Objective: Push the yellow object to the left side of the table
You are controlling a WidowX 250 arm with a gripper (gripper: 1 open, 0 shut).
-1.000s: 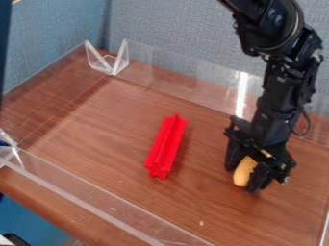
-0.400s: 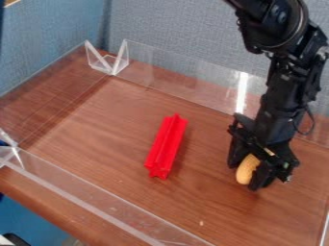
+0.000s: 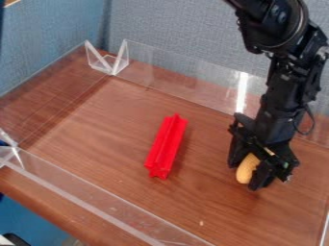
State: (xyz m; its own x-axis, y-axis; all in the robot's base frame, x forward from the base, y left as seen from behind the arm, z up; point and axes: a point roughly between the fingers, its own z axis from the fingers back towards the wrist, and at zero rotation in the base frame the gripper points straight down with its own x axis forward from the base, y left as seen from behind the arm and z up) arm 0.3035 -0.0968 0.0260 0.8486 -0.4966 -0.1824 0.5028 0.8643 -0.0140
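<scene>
The yellow object (image 3: 243, 171), a small yellow-orange cob, lies on the table (image 3: 103, 115) at the right, mostly hidden between the black fingers of my gripper (image 3: 255, 174). The gripper points almost straight down and its fingers stand close on either side of the cob, with their tips at the wood. The jaws look shut around the cob. Only the cob's rounded near end shows; its husk end is hidden.
A long red ridged bar (image 3: 167, 145) lies left of the gripper, pointing away from the camera. Low clear acrylic walls (image 3: 77, 207) edge the tabletop. A clear folded bracket (image 3: 108, 60) stands at the far left corner.
</scene>
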